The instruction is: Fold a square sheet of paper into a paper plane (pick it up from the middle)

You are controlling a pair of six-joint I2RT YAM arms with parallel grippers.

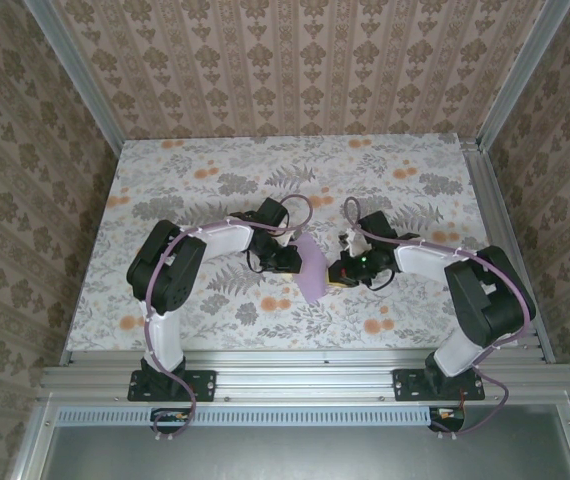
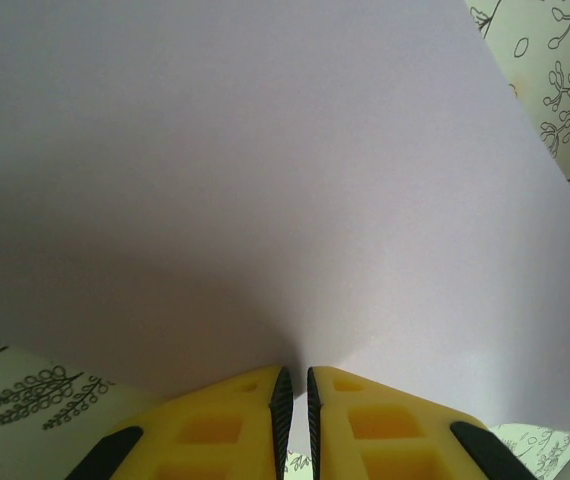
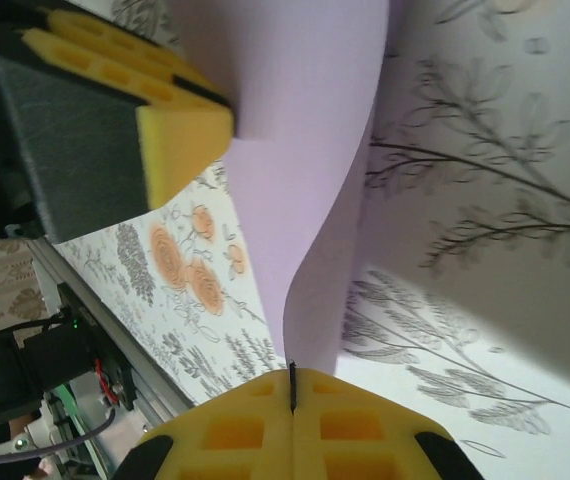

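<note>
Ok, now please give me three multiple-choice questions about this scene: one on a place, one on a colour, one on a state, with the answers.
1. Where is the sheet of paper?
A. Flat in a far corner
B. Between the left pincer and the right pincer, near the middle of the table
C. Flat at the near edge

2. What colour is the sheet?
A. Pale lilac
B. Bright green
C. Black

3. How is the right pincer?
A. Wide open
B. Shut on the sheet's edge
C. Shut on nothing

Answers: 1 B, the top view shows both pincers meeting at it; 2 A, it is lilac in every view; 3 B, its wrist view shows the jaws closed on the paper's edge.
</note>
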